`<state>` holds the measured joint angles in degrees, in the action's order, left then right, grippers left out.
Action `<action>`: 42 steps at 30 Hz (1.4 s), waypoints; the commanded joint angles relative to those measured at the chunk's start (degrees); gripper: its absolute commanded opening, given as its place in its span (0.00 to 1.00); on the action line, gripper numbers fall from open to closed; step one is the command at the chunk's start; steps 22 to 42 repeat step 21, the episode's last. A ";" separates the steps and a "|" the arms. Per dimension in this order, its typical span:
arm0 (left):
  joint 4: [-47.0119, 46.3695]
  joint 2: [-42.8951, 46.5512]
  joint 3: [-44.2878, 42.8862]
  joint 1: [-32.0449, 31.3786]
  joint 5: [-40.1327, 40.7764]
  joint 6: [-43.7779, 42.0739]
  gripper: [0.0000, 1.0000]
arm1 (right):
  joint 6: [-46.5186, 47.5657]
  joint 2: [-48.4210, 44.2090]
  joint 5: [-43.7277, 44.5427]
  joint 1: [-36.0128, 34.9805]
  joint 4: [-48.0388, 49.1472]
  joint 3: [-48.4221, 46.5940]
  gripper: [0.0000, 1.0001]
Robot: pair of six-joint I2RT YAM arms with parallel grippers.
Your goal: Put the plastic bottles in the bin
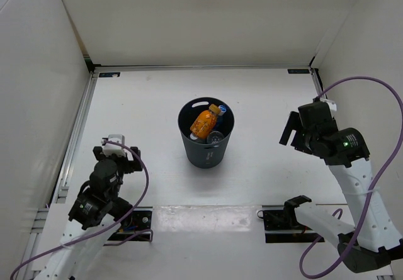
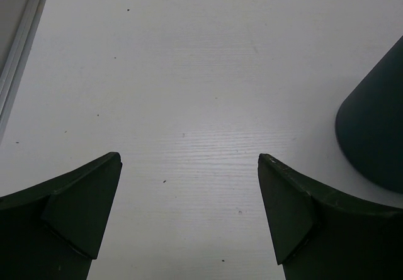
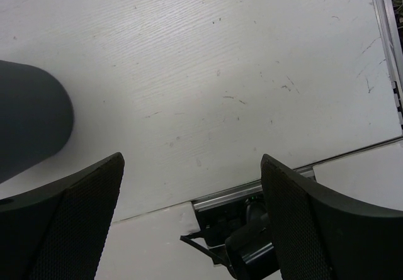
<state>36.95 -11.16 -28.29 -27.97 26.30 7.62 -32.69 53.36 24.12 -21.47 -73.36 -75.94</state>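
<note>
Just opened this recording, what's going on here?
Nothing is being handled at this moment. The left claw and right claw are both open and empty, each off to its own side of the bin, which stands mid-table. The orange bottle lies inside the bin with a clear bottle beside it; the exact count inside is hard to tell. No bottle shows on the table outside the bin, so the job looks done.
</note>
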 commanded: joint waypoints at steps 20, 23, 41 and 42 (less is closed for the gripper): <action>-14.01 0.34 7.91 0.19 -4.17 -8.41 1.00 | -6.77 -1.33 5.50 -4.19 0.85 4.66 0.90; -13.66 0.17 7.64 0.11 -3.29 -8.23 1.00 | -7.73 -1.16 5.85 -4.19 0.77 4.66 0.90; -13.66 0.17 7.64 0.11 -3.29 -8.23 1.00 | -7.73 -1.16 5.85 -4.19 0.77 4.66 0.90; -13.66 0.17 7.64 0.11 -3.29 -8.23 1.00 | -7.73 -1.16 5.85 -4.19 0.77 4.66 0.90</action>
